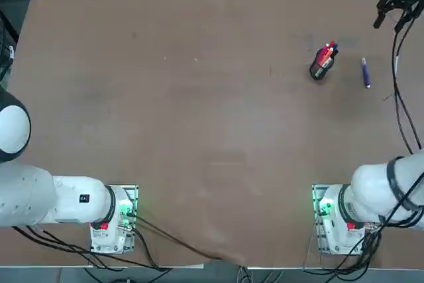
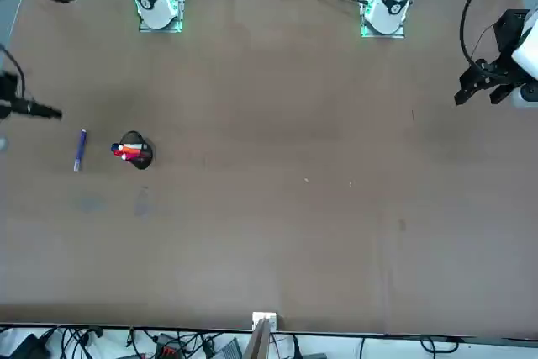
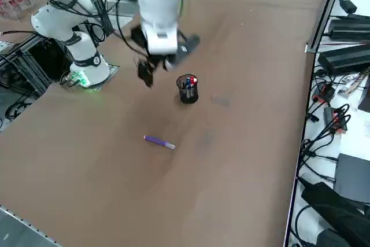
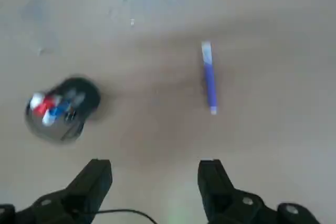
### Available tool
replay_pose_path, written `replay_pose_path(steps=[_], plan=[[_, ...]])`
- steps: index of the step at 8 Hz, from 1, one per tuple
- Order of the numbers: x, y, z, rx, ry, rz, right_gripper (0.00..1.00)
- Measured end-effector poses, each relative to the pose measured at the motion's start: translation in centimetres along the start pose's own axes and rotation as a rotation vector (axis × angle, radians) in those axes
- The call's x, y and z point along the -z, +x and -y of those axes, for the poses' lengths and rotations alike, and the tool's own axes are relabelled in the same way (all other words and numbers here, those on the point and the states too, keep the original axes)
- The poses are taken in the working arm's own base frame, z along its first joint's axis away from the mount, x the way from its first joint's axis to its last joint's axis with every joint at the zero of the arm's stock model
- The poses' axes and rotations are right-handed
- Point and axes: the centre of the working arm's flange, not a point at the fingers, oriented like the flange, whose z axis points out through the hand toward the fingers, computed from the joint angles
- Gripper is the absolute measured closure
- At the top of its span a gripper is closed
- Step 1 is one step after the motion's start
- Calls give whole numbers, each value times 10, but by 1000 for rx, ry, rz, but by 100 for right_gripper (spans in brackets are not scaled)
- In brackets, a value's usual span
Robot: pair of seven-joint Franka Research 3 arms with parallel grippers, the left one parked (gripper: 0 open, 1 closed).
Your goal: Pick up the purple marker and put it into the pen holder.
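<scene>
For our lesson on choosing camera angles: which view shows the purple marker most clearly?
The right wrist view: the purple marker fills more of the picture, its paler tip visible, lying flat beyond the open right end effector. The top, front and right side views show only a small purple sliver on the table beside the pen holder.

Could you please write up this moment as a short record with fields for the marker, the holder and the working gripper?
purple marker: lying flat on the table, apart from the holder, not held
pen holder: upright, red, orange and blue pens inside
marker versus holder: marker lies on the holder's side nearer the table's right edge
right gripper: open, empty, raised above the table, marker and holder both in its wrist view
task stage: marker not yet grasped
</scene>
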Motion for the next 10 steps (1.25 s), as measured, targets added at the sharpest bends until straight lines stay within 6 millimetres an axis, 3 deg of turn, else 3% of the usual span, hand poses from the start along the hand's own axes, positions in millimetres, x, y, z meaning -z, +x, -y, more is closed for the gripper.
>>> replay_pose_path(steps=[2, 4, 6, 8, 10], plan=[[-59, 31, 2, 21, -36, -41, 0], [-111, 43, -25, -6, -46, -132, 0], [-152, 39, -53, -46, -42, -231, 0], [-172, 33, -65, -66, -39, -269, 0], [-175, 36, -60, -57, -37, -288, 0]])
